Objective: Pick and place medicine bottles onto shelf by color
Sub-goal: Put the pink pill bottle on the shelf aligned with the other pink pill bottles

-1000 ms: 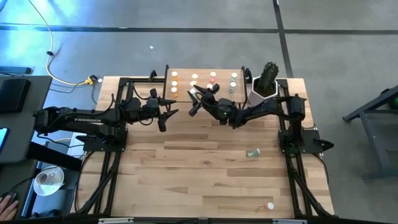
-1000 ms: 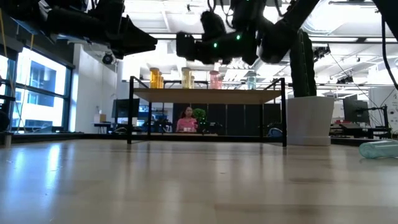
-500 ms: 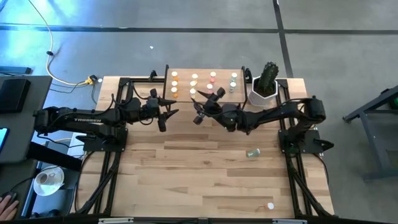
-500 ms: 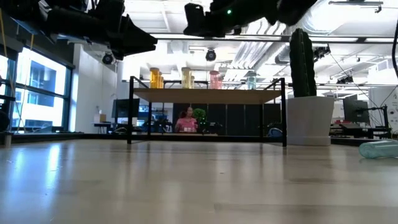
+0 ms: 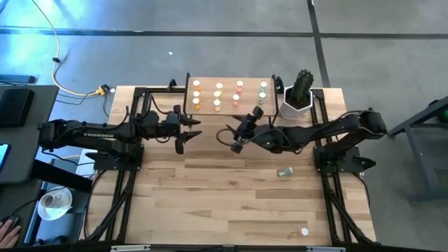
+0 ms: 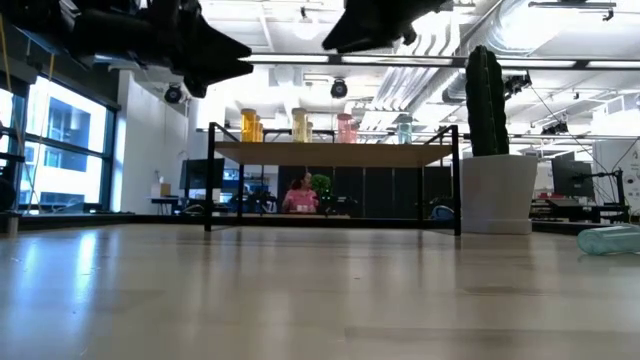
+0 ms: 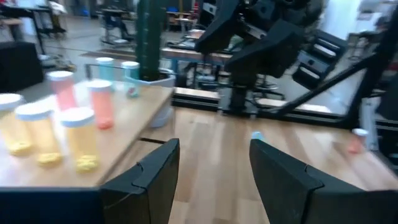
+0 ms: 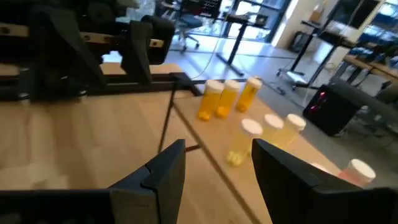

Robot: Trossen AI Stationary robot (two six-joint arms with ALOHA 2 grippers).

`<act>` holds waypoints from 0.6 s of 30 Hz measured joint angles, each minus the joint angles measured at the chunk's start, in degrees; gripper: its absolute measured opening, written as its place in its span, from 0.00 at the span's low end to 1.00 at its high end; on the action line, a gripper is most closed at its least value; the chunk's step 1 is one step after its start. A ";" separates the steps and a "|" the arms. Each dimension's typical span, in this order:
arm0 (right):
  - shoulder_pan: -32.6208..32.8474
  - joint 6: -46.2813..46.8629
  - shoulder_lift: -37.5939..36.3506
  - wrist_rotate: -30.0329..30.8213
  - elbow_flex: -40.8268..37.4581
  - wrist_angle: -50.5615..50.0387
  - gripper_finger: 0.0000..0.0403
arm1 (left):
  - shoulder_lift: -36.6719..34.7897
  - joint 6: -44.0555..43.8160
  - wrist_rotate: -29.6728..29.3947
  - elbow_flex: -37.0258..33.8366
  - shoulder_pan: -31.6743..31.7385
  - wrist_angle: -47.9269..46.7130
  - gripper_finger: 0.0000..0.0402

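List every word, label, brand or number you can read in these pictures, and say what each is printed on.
"TROSSEN": white letters along the left arm, seen in the high view.
The medicine bottles on the shelf: no readable labels; the marks inside are too blurred to tell.
The bottle lying on the table: too small to read.
Nothing else legible.

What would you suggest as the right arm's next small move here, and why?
Probably swing the right gripper, open and empty, toward the green bottle lying on its side on the table. It looks like one of two bottles off the shelf; the left gripper waits by the shelf's corner.
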 joint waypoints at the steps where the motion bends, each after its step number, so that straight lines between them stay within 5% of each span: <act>1: 0.71 0.89 -0.96 -0.04 0.00 -2.21 0.44 | 0.00 -0.53 0.08 0.00 -0.68 -0.01 0.46; 8: 5.83 10.89 -7.24 -0.05 0.00 -18.32 0.44 | 0.00 -4.56 -0.73 0.00 -7.16 0.04 0.46; 18: 15.44 33.89 -12.13 -2.34 0.00 -37.99 0.44 | 0.00 -6.70 -9.65 0.00 -18.44 0.91 0.46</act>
